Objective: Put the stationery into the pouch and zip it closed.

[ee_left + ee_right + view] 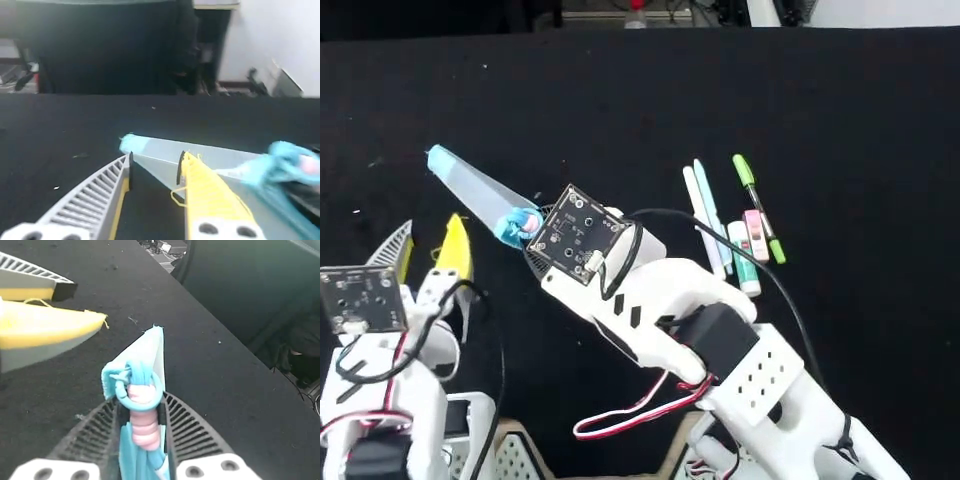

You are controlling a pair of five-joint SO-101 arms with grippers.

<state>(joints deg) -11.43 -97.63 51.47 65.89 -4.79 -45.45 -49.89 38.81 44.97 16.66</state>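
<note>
- This looks like a robotics lab or a workshop bench.
- Two white robot arms, one [720, 340] beside the other [380, 400], trail bare red and white wires [630, 415].
- They stand at a table [620, 90] draped in black cloth.
- Behind it are a plain white wall [260, 45] and dark furniture [100, 50].

The left gripper [428, 250], its grey and yellow fingers spread apart, sits low on its white arm, while the right gripper [525, 228] angles across toward it, pinched tight on a translucent blue pouch [470, 185].
</note>
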